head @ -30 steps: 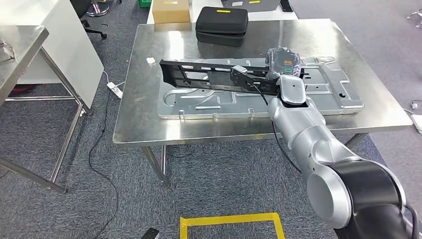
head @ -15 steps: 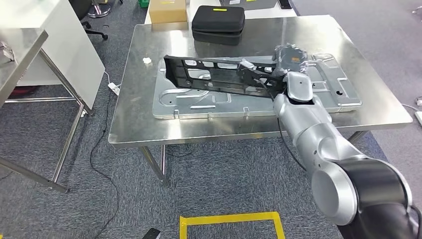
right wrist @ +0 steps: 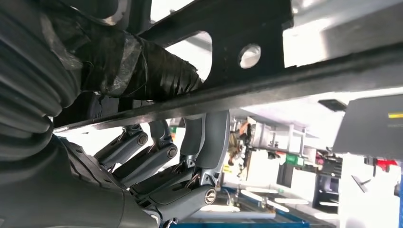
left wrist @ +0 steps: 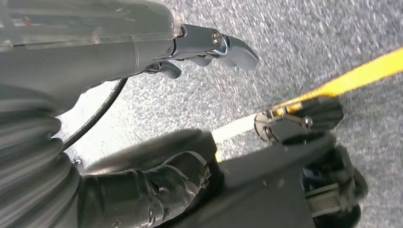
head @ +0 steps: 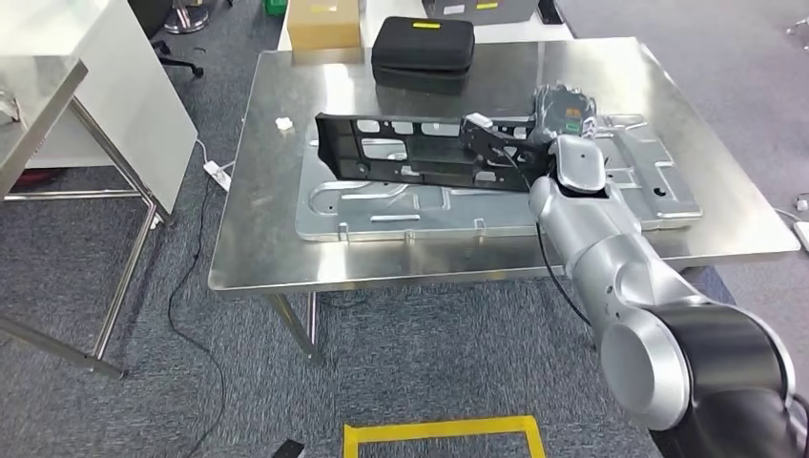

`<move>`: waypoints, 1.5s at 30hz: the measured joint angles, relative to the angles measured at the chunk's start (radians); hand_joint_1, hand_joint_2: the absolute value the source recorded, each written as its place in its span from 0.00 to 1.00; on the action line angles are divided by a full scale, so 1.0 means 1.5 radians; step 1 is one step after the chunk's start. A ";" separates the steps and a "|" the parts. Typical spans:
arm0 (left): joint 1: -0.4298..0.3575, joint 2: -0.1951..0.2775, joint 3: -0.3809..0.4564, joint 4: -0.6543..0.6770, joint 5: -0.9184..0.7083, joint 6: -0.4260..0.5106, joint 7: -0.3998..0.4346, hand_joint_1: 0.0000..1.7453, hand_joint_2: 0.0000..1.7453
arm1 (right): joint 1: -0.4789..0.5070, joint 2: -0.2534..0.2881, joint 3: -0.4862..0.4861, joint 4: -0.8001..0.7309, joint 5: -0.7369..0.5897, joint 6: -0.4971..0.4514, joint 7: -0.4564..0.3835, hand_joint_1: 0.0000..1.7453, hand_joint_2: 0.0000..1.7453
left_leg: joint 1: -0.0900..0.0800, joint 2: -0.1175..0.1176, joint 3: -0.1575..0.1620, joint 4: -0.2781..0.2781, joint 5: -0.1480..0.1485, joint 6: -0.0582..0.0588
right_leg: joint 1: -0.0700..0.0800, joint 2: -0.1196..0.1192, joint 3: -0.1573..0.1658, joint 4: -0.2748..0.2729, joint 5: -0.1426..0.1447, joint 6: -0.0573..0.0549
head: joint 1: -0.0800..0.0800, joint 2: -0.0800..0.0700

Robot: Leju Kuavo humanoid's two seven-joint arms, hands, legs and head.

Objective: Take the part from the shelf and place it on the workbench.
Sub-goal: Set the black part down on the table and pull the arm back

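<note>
The part is a long black frame (head: 420,153) with several cut-outs. It lies lengthwise over the steel workbench (head: 258,239), above a silver pressed panel (head: 429,205). Whether it touches the panel I cannot tell. My right hand (head: 563,114) grips its right end. In the right wrist view the taped thumb (right wrist: 142,61) lies on one side of the black part's bar (right wrist: 266,80) and the fingers (right wrist: 161,156) curl on the other. My left hand (left wrist: 142,118) hangs over the carpet, its fingers (left wrist: 214,45) and thumb (left wrist: 161,185) apart with nothing between them.
A black zip case (head: 423,52) and a cardboard box (head: 324,24) sit at the bench's far edge. A small white scrap (head: 283,123) lies on the bench's left side. Another steel table (head: 38,105) stands at the left. Yellow tape (head: 439,429) marks the floor.
The right hand has carried the part slightly farther and to the right over the bench. The part has turned so more of its broad face shows. The camera has shifted a little.
</note>
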 joint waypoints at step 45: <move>0.000 0.003 0.000 0.000 0.000 0.004 0.007 0.00 1.00 | 0.008 -0.023 -0.003 0.000 0.000 0.006 -0.002 1.00 1.00 | 0.004 -0.001 -0.012 0.018 -0.010 -0.024 | -0.009 -0.002 -0.037 -0.014 0.035 -0.008 | 0.001 0.000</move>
